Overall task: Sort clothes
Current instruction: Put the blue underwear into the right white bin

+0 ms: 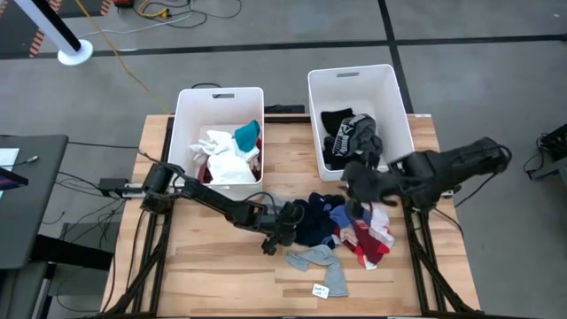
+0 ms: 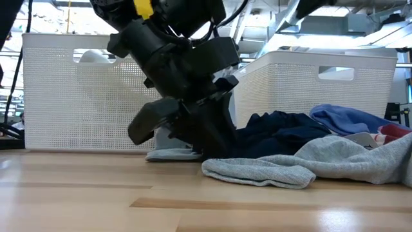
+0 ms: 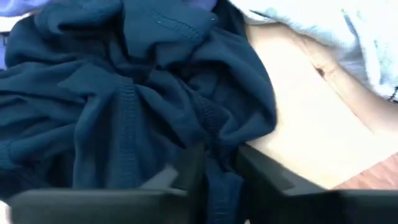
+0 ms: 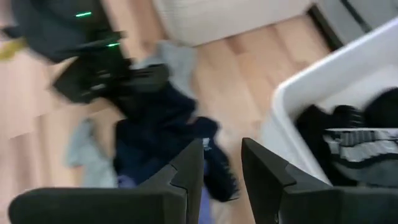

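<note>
— At the table's middle, what is lying where?
— Clothes pile [image 1: 347, 226] is stretching crosswise toward the right edge; bare wood is showing along the front and left.
— Left gripper [image 1: 285, 229]?
— Its fingers are pinching a fold of the navy garment [image 3: 137, 93].
— Right gripper [image 1: 359, 182]?
— Hovering by the right bin [image 1: 394, 106]; jaws seemingly closed on a dark garment.
</note>
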### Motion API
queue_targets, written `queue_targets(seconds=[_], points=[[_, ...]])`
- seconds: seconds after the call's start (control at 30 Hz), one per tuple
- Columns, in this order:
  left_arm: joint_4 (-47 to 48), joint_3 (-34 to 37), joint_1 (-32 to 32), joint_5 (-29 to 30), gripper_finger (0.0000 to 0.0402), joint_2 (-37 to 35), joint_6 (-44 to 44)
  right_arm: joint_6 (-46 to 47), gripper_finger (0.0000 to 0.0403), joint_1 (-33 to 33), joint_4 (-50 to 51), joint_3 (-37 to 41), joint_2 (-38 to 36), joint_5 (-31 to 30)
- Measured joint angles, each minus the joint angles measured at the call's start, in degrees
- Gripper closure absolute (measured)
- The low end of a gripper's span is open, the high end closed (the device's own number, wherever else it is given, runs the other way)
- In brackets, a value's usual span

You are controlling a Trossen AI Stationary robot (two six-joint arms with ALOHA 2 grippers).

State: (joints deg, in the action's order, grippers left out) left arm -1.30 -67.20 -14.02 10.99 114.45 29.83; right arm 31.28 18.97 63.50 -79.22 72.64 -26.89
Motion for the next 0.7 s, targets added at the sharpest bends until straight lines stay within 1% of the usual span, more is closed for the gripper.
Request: queue_targets(seconds=[0.1,0.13,0.27,0.43,0.57,0.7], points=[[0.1,0.0,0.0,0.0,0.0375,0.0,1.8,1.5,0.028,5.6,-1.0,0.0,0.0,0.0],[0.1,0.0,-0.1,0.0,0.0387,0.0,2.4,1.7,0.028,7.5,-1.7,0.0,0.0,0.0],[0.7,-0.6,-0.6,1.2,0.0397,-0.4,3.4,1.7,0.028,14.8,-6.3,0.0,0.2,-0.2],[1.0,-2.0,-1.6,2.2,0.0399,-2.6,4.4,1.8,0.028,20.8,-10.1,0.0,2.5,-3.8],[1.6,-2.5,-2.4,3.2,0.04,-5.7,4.6,2.4,0.028,22.9,-9.6,0.0,6.6,-4.7],[4.0,-2.5,-3.0,5.0,0.0401,-9.8,4.8,2.9,0.0275,23.5,-9.7,0.0,11.7,-4.7]])
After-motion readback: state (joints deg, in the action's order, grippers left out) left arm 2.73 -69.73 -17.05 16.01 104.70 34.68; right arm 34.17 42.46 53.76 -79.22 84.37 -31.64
